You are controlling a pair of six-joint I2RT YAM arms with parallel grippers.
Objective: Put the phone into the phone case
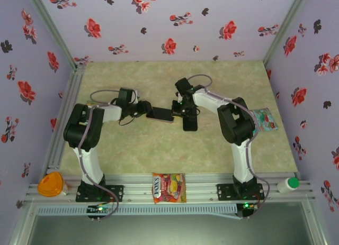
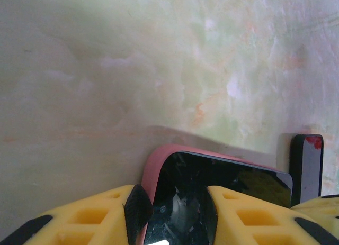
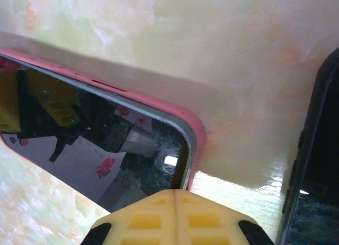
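The phone (image 1: 160, 115), black with a glossy screen, is held at mid-table between my two grippers. In the left wrist view its screen (image 2: 222, 176) sits inside the pink phone case (image 2: 151, 173), whose rim wraps its left edge. My left gripper (image 1: 142, 110) is part open at the left end of the phone and case, with its fingers (image 2: 172, 213) on either side. The right gripper (image 1: 179, 108) is shut, its joined tips (image 3: 176, 194) resting at the phone's corner (image 3: 79, 128), where the pink case (image 3: 193, 128) hugs the edge.
A second black slab, like another phone (image 1: 189, 122), lies just right of the held one (image 3: 318, 165). A colourful packet (image 1: 265, 119) lies at the right. On the front rail are a snack packet (image 1: 169, 188), an orange-lidded tub (image 1: 51, 184) and a white bottle (image 1: 288, 184).
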